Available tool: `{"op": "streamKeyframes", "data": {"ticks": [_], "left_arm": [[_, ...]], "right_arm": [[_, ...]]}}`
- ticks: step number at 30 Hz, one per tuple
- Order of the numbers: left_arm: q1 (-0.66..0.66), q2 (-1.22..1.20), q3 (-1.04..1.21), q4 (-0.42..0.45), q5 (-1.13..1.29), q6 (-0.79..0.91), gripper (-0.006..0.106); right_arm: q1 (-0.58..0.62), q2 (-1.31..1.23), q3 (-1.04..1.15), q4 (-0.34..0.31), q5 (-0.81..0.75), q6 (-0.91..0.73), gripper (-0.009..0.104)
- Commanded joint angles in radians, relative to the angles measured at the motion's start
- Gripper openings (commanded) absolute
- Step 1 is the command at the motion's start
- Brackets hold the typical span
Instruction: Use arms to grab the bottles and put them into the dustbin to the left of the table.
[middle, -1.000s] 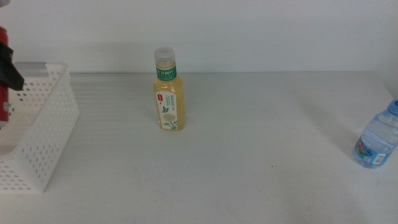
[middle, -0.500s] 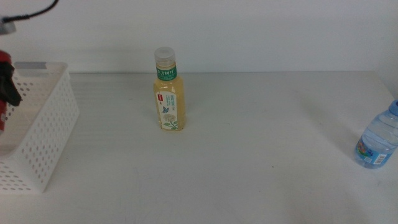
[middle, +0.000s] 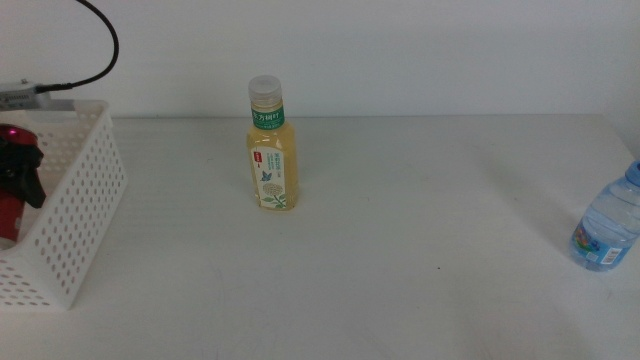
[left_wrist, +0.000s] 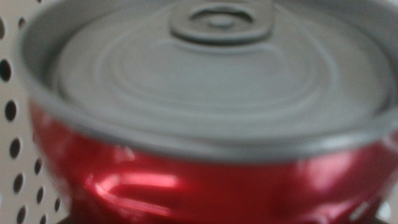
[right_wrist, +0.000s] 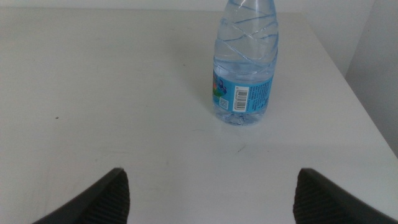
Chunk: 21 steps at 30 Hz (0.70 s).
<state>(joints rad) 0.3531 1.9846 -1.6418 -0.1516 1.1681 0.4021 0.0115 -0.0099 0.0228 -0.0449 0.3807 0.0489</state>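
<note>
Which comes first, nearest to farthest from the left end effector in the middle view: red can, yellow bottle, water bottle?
1. Red can: in the left end effector, inside the dustbin at far left.
2. Yellow bottle: upright, left of table centre.
3. Water bottle: at the right edge, before the right end effector.

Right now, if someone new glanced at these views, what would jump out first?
The red soda can fills the left wrist view, held by the left gripper inside the white dustbin at the table's left edge. A pale-yellow bottle stands upright alone toward the back of the table. The clear water bottle stands near the right edge, ahead of the open right gripper.
</note>
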Motion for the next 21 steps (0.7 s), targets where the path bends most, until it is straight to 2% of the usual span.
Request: {"op": "streamKeyframes", "data": {"ticks": [1,6,11,15,21], "left_arm": [[-0.002,-0.049,-0.034,-0.019,-0.031,-0.001,-0.005],[-0.002,-0.010,-0.034,-0.021,-0.025,-0.001,0.000],[-0.002,0.012,-0.031,-0.021,-0.035,-0.001,0.013],[-0.002,0.026,-0.031,-0.026,-0.042,-0.001,0.027],[-0.002,0.030,-0.031,-0.046,-0.038,0.020,0.058]], "right_arm": [[-0.006,-0.027,-0.002,-0.013,-0.071,-0.010,0.074],[-0.006,-0.027,-0.002,-0.013,-0.071,-0.010,0.074],[-0.006,-0.027,-0.002,-0.013,-0.071,-0.010,0.074],[-0.006,-0.027,-0.002,-0.013,-0.071,-0.010,0.074],[-0.006,-0.027,-0.002,-0.013,-0.071,-0.010,0.074]]}}
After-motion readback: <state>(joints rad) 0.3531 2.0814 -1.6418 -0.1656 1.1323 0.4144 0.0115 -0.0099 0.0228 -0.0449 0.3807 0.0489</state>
